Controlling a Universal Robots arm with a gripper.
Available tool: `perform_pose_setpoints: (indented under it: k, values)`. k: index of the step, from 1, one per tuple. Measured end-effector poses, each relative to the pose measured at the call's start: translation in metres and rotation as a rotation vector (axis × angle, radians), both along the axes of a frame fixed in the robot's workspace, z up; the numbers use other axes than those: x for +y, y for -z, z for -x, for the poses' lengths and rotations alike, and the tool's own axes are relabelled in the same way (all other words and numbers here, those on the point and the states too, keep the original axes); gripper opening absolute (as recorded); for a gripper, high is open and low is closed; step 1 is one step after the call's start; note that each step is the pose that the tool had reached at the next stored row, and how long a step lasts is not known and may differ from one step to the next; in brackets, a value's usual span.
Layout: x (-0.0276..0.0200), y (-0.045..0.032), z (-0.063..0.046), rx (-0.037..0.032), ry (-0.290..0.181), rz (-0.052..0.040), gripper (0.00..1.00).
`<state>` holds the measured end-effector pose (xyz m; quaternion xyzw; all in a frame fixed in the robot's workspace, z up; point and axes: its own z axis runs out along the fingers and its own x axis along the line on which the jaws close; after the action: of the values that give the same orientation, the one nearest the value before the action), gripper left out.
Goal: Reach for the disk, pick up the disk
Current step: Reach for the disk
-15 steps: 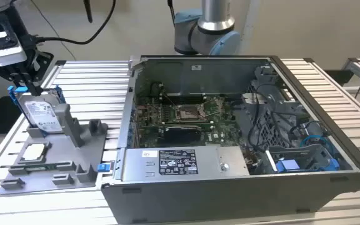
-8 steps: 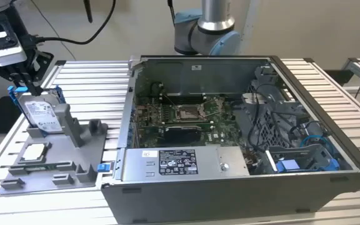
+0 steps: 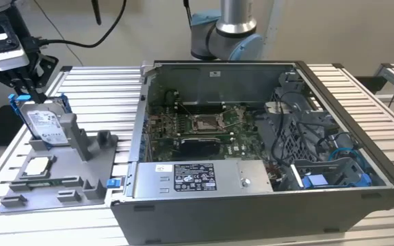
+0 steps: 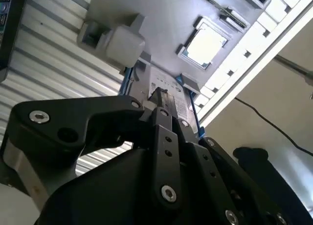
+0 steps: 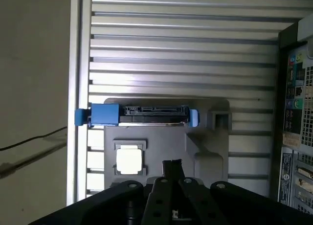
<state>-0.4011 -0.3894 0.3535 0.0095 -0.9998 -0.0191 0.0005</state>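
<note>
The disk (image 3: 44, 122) is a silver-grey drive with a white label in a blue caddy. It stands on edge in a slot of the grey holder (image 3: 80, 174) at the exterior view's left. My gripper (image 3: 36, 97) hangs at the disk's top edge, its black fingers drawn together with nothing between them. In the first wrist view the disk (image 5: 146, 115) shows edge-on, with a gap between it and my gripper (image 5: 172, 164). In the second wrist view my gripper (image 4: 159, 94) lies over the label of the disk (image 4: 171, 88).
A small square silver chip (image 3: 36, 166) lies flat on the holder, nearer the front. An open computer case (image 3: 252, 133) stands in the middle of the slatted metal table (image 3: 108, 87), with blue plastic parts (image 3: 334, 174) inside. The arm's base (image 3: 224, 36) rises behind it.
</note>
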Motion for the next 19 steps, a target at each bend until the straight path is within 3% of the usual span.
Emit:
perform_pose_setpoints:
  k: [4,9,16,19]
  values:
    - [0.0143,0.0000,0.008,0.0000,0.000,0.0000,0.00]
    - [0.0273,0.0000,0.017,-0.0001,0.000,-0.0001,0.00]
    - [0.0297,0.0001,0.019,-0.0009,0.000,-0.0001,0.00]
    - [0.0316,0.0000,0.025,-0.0017,0.000,-0.0001,0.00]
